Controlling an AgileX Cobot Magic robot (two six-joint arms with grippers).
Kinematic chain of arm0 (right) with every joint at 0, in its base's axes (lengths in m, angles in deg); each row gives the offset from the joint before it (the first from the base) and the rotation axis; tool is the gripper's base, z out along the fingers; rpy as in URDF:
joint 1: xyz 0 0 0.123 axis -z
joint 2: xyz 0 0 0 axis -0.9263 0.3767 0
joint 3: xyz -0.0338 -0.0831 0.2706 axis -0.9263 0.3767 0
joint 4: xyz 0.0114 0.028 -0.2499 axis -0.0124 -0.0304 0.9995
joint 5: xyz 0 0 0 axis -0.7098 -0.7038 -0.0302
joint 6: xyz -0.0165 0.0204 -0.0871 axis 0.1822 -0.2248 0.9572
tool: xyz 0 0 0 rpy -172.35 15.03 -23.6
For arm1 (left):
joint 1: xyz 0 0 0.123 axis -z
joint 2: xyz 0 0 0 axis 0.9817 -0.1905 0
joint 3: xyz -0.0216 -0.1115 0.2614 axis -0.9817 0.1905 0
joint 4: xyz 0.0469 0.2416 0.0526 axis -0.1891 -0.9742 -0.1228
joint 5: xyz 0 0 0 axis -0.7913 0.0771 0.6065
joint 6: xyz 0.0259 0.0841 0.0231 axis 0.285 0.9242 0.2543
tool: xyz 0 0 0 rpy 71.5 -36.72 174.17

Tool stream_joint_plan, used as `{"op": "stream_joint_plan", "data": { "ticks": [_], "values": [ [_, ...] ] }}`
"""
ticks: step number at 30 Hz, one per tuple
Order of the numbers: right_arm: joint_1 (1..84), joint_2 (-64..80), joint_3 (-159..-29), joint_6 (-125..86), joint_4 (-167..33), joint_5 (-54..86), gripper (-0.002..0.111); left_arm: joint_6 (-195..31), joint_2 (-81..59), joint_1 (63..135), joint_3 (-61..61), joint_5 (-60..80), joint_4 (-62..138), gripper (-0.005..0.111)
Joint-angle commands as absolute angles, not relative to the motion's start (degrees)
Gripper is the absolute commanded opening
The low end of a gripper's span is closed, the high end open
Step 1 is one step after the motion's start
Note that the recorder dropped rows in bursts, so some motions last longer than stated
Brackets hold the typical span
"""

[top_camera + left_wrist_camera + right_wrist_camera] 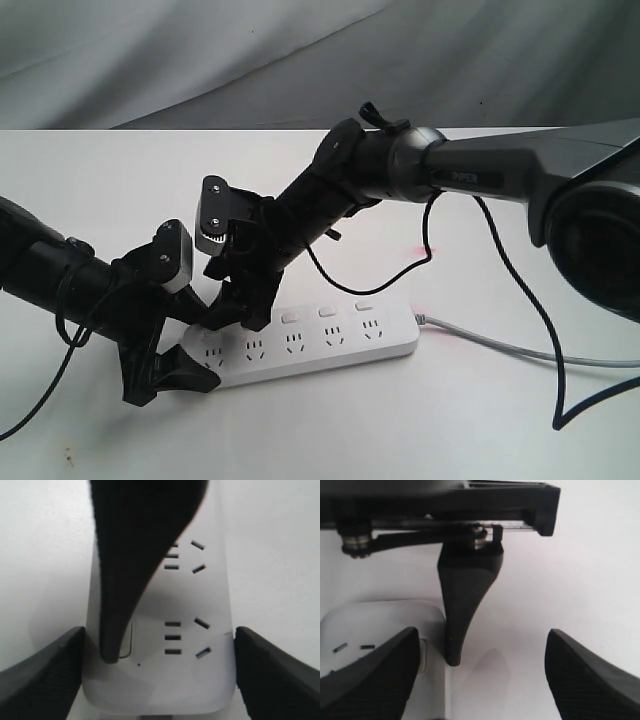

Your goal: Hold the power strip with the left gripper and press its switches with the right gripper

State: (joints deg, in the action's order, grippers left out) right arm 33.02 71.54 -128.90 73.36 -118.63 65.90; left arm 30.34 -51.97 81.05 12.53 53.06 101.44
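White lettering [463, 178] on thick dark grey tubular arm [500, 165], close behind wrist joint: small, soft-edged, seems to read "PIPER". Any print on long white plastic power strip [330, 345] too small to make out.

Power strip [340, 356] smooth white plastic, faintly glossy; left gripper [159, 632] fingers [45, 680] matt black with fine rough texture; bench [450, 420] matt white

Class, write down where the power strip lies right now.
The power strip lies on the white table at the exterior view's lower middle, its left end between the left gripper's jaws, its grey cord trailing right.
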Motion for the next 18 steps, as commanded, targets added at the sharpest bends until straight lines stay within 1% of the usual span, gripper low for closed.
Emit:
{"op": "stream_joint_plan", "data": {
  "ticks": [1,14,18],
  "values": [
    [32.98,72.13,-129.1,72.76,-116.52,66.33,0.066,30.66,-52.02,81.24,12.21,53.49,101.8,0.0],
    [32.98,73.71,-129.0,70.15,-112.66,64.13,0.066,30.66,-52.02,81.24,12.21,53.49,101.8,0.0],
    [31.53,74.21,-129.0,69.91,-111.19,63.88,0.066,30.66,-52.02,81.24,12.21,53.49,101.8,0.0]
  ]
}}
